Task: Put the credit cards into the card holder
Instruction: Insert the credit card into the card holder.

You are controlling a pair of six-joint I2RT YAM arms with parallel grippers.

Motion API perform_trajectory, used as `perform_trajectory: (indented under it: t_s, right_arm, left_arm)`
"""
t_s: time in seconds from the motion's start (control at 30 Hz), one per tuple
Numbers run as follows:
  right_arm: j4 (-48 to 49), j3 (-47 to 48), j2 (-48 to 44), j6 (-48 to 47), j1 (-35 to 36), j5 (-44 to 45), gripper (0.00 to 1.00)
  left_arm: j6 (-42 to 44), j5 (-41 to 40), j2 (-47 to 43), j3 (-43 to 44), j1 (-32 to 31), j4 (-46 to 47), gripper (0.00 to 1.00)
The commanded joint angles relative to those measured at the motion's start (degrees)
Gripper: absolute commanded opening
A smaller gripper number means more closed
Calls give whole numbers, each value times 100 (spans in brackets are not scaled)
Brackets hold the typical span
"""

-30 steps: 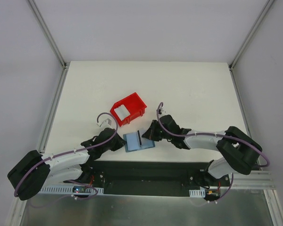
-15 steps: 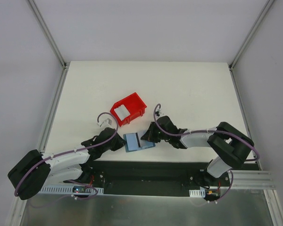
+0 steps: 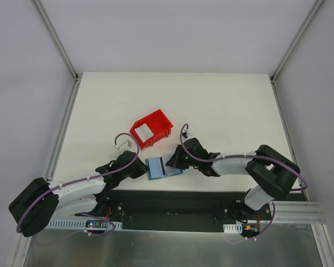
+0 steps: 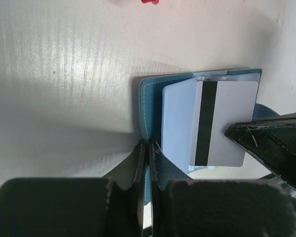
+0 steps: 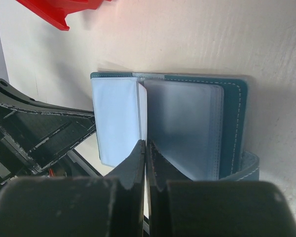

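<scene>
The right fingers [image 5: 134, 165], clamped on a card [image 4: 227, 123], have edged left over the open holder [image 4: 150, 106] in the past second, the right arm's elbow drawing in behind them. From overhead the holder's right half looks about the same as before. Going by the fingers' drift, the card is being worked toward a pocket, and the insertion looks under way but not finished, since most of the card still stands clear of the sleeves.

The holder lies open on the table [image 3: 211, 100] close to its near edge, between the two arms and just in front of the red bin [image 3: 161, 125]. The left fingers [image 4: 134, 165] are closed on its near left edge, pinning it for the push. Opened out, its long axis runs left to right, and its fold runs from near to far.

The card is tilted up rather than flat, with its magnetic-stripe face turned toward the left arm, and it shows edge-on to the right wrist camera, in line with the fingers. Its stripe, and so its long axis, runs roughly near to far, parallel to the fold. It sits over the seam between the pale blue pocket and the clear sleeves.

More cards [image 3: 144, 132] wait in the bin.
</scene>
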Motion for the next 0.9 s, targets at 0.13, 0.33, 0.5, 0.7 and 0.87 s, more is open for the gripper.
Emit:
perform_trajectory:
  t_s: [0.13, 0.33, 0.5, 0.7, 0.87]
  right_arm:
    - [-370, 87, 284, 95, 275, 175, 0]
    - [-317, 25, 275, 148, 223, 177, 0]
    - [306, -36, 556, 341, 231, -245, 1]
    - [869, -115, 653, 570, 275, -361, 0]
    - [1054, -274, 469, 675, 302, -246, 0]
  left_arm:
    - [146, -113, 67, -171, -32, -745, 0]
    - [129, -122, 14, -206, -40, -736, 0]
    - [129, -131, 67, -188, -40, -745, 0]
    - [102, -122, 76, -214, -40, -736, 0]
    - [76, -87, 58, -250, -40, -736, 0]
